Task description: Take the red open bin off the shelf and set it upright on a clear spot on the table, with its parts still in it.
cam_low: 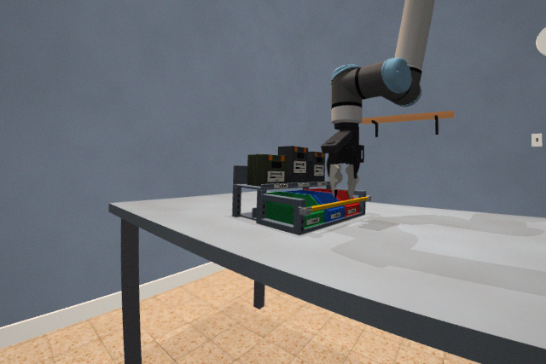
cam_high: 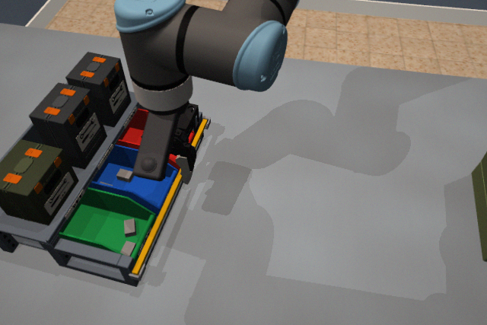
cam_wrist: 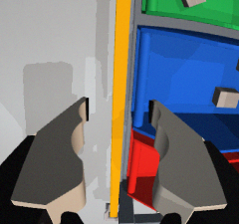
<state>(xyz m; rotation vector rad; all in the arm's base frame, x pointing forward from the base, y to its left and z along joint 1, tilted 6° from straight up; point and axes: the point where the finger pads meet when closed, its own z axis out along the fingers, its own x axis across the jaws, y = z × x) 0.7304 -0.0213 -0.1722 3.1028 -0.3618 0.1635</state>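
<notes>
Gripper point(cam_wrist: 119, 110) hangs over the shelf's point(cam_high: 125, 261) front edge, fingers partly apart and holding nothing, straddling the yellow bar point(cam_wrist: 120, 60) and the red bin's point(cam_wrist: 141, 171) front wall. Red bin sits in the shelf's end slot beside the blue bin point(cam_wrist: 184, 75).

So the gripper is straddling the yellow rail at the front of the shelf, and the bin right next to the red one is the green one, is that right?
Not quite. The gripper does straddle the yellow front rail of the shelf, but the open bin beside the red open bin is the blue one. The green open bin lies beyond the blue. The wrist and top views both show that order.
</notes>
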